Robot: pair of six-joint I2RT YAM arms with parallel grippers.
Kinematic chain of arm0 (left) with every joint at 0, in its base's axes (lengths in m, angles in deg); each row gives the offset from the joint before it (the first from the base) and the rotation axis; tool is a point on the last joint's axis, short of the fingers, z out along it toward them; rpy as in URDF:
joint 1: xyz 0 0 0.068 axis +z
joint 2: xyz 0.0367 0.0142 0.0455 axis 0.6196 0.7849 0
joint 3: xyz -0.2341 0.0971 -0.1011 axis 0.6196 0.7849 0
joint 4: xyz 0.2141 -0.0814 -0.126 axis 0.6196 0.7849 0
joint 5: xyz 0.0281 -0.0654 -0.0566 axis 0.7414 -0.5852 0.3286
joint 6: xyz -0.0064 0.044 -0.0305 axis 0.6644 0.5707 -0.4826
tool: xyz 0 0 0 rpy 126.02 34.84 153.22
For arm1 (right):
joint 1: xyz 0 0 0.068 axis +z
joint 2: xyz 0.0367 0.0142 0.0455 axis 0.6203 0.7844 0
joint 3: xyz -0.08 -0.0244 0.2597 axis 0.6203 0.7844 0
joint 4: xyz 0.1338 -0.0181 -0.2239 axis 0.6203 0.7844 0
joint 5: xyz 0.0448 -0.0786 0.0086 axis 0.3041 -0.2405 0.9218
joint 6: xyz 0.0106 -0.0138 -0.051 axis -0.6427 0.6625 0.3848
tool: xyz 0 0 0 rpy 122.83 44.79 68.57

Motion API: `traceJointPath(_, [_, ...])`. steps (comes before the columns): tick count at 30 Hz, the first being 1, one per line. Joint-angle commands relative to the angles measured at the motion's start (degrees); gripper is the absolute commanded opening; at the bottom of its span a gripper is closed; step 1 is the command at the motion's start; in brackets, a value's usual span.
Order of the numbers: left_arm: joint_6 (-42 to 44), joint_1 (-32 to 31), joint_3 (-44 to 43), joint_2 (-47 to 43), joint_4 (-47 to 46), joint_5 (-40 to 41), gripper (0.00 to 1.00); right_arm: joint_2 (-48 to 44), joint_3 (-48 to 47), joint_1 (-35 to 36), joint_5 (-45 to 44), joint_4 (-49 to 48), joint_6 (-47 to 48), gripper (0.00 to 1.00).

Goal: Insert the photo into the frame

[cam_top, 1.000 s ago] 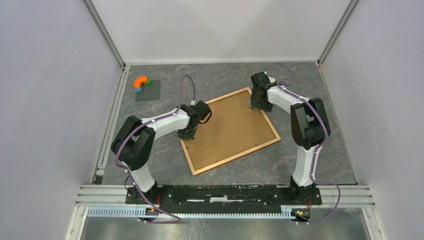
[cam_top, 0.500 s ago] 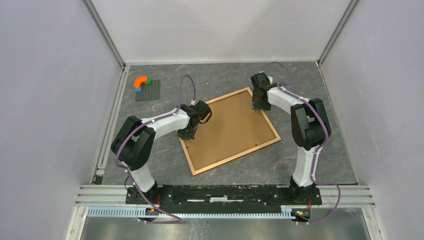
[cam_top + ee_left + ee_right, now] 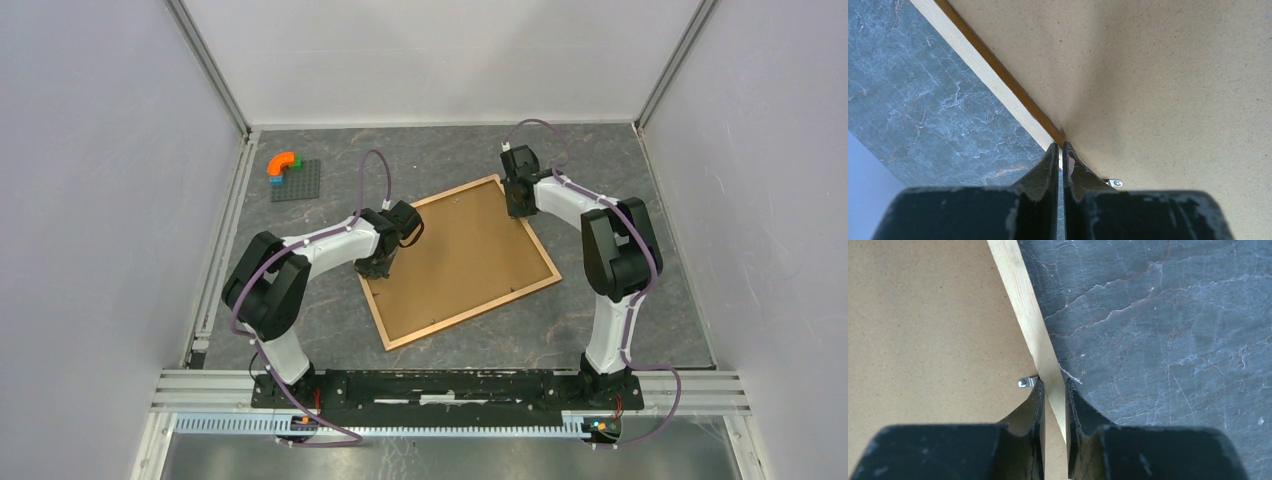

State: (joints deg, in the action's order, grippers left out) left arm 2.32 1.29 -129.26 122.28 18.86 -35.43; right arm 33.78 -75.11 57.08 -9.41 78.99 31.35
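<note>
Grey marbled table (image 3: 620,180) is boxed in by pale walls (image 3: 440,50) on 3 sides. From above, the frame (image 3: 475,314) is seen lying flat at mid-table, turned askew and back up, with its board (image 3: 455,260) filling it. The left gripper (image 3: 375,268) is set on the frame's left side, and the right gripper (image 3: 517,210) on its right side, close to the far corner. A baseplate (image 3: 296,181) with bricks (image 3: 283,163) is seen far left, well apart from the frame.

At the left wrist, the fingers (image 3: 1047,165) are pressed together, with only a sliver between them. Their tips are placed where the frame's moulding (image 3: 983,75) meets the board. A metal clip (image 3: 1115,183) is seen just right of them. Whether anything is pinched cannot be told.

At the right wrist, the moulding (image 3: 1020,300) is pinched between the 2 fingers (image 3: 1075,405), 1 on the board side and 1 on the table side. Another clip (image 3: 1025,383) is seen just beside the board-side fingertip.
</note>
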Motion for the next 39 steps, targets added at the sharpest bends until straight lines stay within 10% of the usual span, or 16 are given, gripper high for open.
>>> traceJointPath(1, [2.5, 0.3, -0.3, 0.9, -1.1, 1.0, 0.02, 2.0, 3.1, -1.4, 1.5, -3.5, 2.7, 0.12])
traceJointPath(13, [0.2, 0.3, -3.7, 5.1, 2.7, 3.6, 0.02, -14.6, 18.2, -1.5, 12.8, -7.8, -0.3, 0.59])
traceJointPath(33, [-7.3, 3.6, -43.5, 31.8, 9.1, 2.6, 0.02, -49.3, 55.1, 0.6, 27.5, -14.3, -7.8, 0.51])
traceJointPath(39, [-9.8, 3.7, -43.3, 24.0, 11.9, -1.4, 0.15, -52.8, 50.9, 0.6, 19.6, -8.3, -2.9, 0.61])
